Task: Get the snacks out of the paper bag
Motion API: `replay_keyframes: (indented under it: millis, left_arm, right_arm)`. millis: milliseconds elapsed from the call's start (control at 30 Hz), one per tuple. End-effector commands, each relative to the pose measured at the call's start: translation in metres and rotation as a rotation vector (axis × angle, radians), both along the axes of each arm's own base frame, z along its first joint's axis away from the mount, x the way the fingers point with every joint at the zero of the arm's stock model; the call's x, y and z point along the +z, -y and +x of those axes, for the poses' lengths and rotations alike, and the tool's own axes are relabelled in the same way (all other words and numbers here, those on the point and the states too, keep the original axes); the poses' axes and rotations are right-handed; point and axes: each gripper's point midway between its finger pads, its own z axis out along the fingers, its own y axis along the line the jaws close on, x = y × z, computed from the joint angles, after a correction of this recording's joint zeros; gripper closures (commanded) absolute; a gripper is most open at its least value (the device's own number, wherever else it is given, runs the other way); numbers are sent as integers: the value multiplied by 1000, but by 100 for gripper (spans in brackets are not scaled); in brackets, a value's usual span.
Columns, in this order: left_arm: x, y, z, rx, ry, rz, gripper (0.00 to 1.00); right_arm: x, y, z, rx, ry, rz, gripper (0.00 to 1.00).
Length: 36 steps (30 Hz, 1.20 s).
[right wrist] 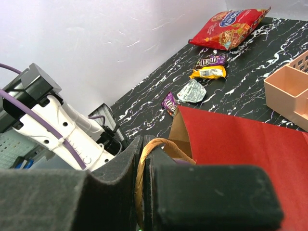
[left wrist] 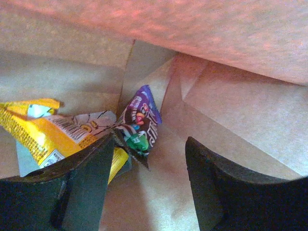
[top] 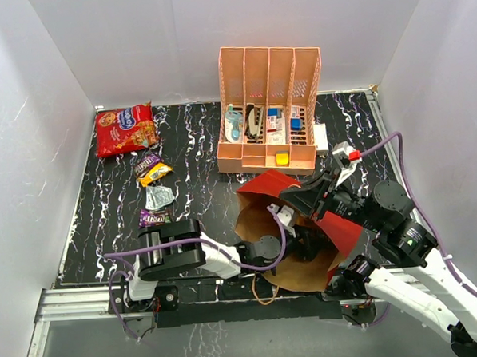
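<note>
Kraft-lined paper bag holds at least three snacks: yellow packet atop a pale one, purple packet, the latter just beyond the spread left gripper. Five more lie on table. One twine handle sits clamped in right gripper.

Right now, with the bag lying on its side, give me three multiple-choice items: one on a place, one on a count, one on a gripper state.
1. Where is the left gripper?
A inside the paper bag
B outside it, beside its mouth
C resting on top of it

2. How many snacks lie out on the table?
A two
B five
C eight

3. The right gripper is:
A open and empty
B shut on the twine handle
C shut on a snack

Answers:
A, the left wrist view shows kraft walls all around.
B, the red cookie bag plus four small packets.
B, the handle runs between its closed jaws.
</note>
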Motion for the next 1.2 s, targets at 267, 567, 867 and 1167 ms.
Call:
replay_keyframes:
  millis: [267,567,867,1167]
  left_arm:
    - [-25,5,17,81,-152,41,43]
    - [-13,17,11,51,-210,-1,52]
    - [-18,24,5,17,-257,-31,58]
    - [-27,36,20,14,-279,-18,60]
  right_arm:
    - [36,2,-6,17,110,50,92]
    - [40,4,-6,6,113,69,92]
    - [51,3,-9,26,127,72,92]
    - [55,-5,-16,87,105,97,92]
